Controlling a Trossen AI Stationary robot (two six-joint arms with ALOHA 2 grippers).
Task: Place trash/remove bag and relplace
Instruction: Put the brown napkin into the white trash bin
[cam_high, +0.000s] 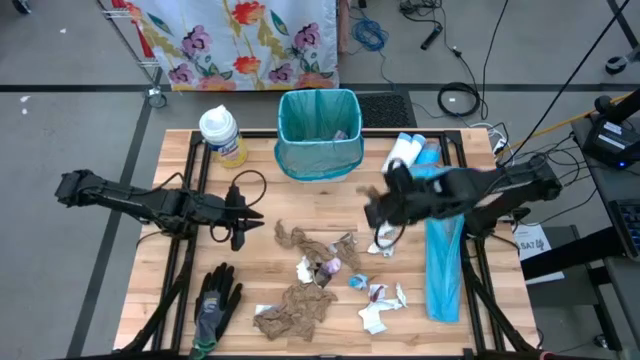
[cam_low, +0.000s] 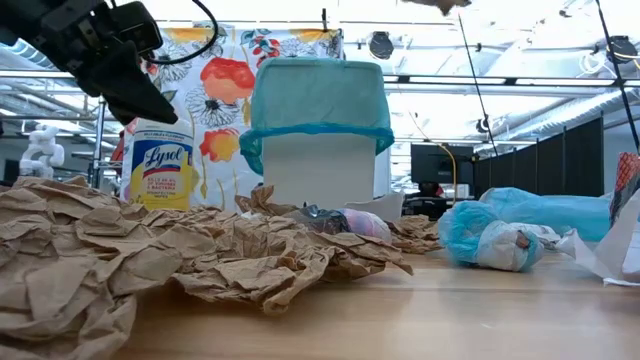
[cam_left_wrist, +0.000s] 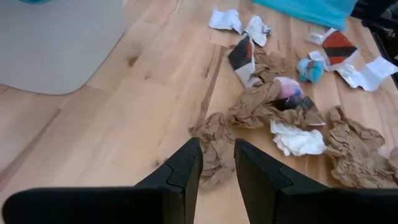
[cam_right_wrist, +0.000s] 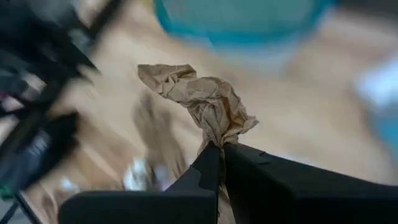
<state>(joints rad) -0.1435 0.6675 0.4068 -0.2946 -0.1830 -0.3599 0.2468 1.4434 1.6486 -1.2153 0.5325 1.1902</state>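
Wooden planks make up the surface (cam_high: 180, 300) in the high view, where a white bin lined with a teal bag (cam_high: 319, 130) stands at the far edge, a yellow wipes canister (cam_high: 222, 134) beside it. The trash (cam_high: 318, 280) lies scattered across the near middle: crumpled brown paper towels, white tissue scraps and small shiny wrapper balls. A black-and-grey glove (cam_high: 215, 305) lies at the near left, and a folded blue bag (cam_high: 444, 265) lies along the right side. The left claw (cam_high: 238, 226) hovers left of the litter; the right claw (cam_high: 375, 215) is blurred, between the bin and the pile.

At surface height, the low view shows brown paper (cam_low: 150, 260) filling the foreground, the lined bin (cam_low: 318, 120) behind it, and a dark claw (cam_low: 130, 85) raised at upper left.

From the left wrist, the left claw (cam_left_wrist: 217, 163) is narrowly parted and empty, above a brown paper scrap (cam_left_wrist: 214, 143).

From the right wrist, the right claw (cam_right_wrist: 221, 155) is pinched tight on a crumpled brown paper towel (cam_right_wrist: 199, 96), lifted clear of the planks, with the teal bin blurred beyond.
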